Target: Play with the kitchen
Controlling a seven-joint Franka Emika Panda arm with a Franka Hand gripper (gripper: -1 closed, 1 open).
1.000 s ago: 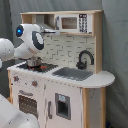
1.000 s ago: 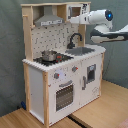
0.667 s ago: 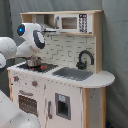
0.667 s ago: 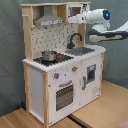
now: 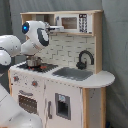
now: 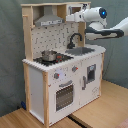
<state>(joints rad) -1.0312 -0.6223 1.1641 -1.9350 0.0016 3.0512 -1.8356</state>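
Observation:
The kitchen is a white and light-wood toy unit, seen in both exterior views. Its black faucet curves over the grey sink. A small metal pot stands on the stovetop. My gripper is raised to the upper shelf, between the range hood and the microwave. In the second exterior view my arm partly hides the microwave.
The oven door and the knobs face outward on the front. The kitchen stands on a wooden floor before a grey curtain. My white arm links fill the first exterior view's left.
My gripper has shifted a little along the upper shelf, toward the second exterior view's left. The pot and the kitchen have not moved.

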